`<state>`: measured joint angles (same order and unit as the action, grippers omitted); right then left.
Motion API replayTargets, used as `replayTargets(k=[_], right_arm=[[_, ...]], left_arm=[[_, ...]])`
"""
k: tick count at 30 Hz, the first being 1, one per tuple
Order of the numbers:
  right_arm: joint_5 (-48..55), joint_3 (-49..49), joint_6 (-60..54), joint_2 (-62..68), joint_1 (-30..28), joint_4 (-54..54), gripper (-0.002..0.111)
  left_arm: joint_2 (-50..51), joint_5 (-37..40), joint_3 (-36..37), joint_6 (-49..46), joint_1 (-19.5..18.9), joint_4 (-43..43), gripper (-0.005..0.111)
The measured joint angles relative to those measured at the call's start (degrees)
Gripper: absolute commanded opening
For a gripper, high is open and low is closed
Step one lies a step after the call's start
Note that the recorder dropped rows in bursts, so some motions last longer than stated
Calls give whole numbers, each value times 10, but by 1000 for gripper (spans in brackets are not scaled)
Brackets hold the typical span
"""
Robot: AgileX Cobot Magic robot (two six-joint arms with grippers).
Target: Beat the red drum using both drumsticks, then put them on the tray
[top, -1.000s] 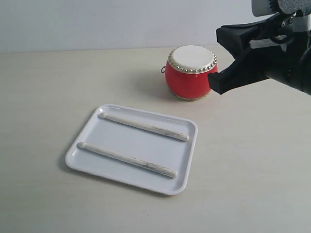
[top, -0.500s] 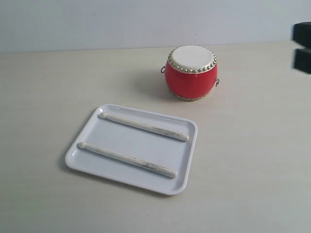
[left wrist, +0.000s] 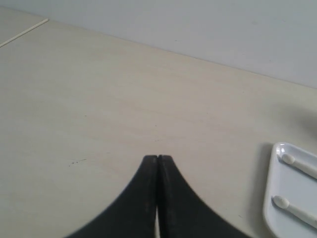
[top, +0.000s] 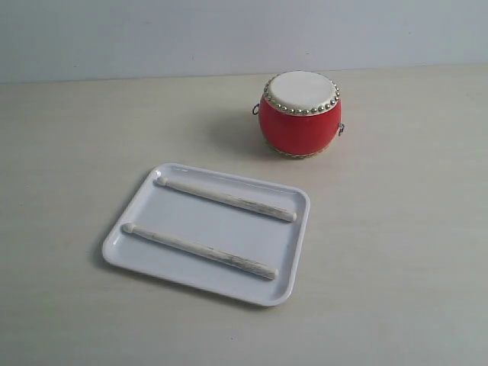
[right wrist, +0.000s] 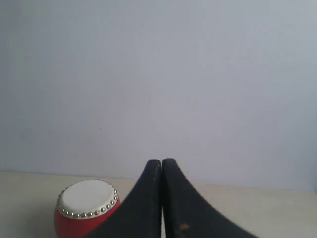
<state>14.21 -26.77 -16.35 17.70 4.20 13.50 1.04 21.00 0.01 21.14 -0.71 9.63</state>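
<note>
Left hand (left wrist: 157,158) is clenched on nothing above the pale worktop (left wrist: 99,99). Both slim whitewashed wooden drumsticks (top: 226,198) lie apart in the flat white plastic tray (top: 229,227). The glossy red barrel drum (top: 299,126) stands just past it. Right hand (right wrist: 162,162) is clenched too, empty.

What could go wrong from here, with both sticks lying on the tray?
1. The drumsticks are round and lie loose on the tray, whose rim is low; a bump might roll one off.
2. The red drum stands free near the tray's far corner; a careless reach could knock it over.
</note>
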Motion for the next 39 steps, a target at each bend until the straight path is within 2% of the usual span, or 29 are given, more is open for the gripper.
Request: replayTargets(k=[2,7,9,16,22,39], right_arm=[[4,18,30,-14,-4,-29,0],[9,90,217,-93,-28,-184,0],[12,120,243,-122,-32,-224,0],[52,216,245,-174,-33,-250,0],[65,259,245,-174,-33,-235,0],[63,265,245,-174,-33,-231,0]], left_arm=[[0,0,0,0,0,0,0],[0,0,0,0,0,0,0],[0,0,0,0,0,0,0],[0,0,0,0,0,0,0],[0,0,0,0,0,0,0],[0,0,0,0,0,0,0]])
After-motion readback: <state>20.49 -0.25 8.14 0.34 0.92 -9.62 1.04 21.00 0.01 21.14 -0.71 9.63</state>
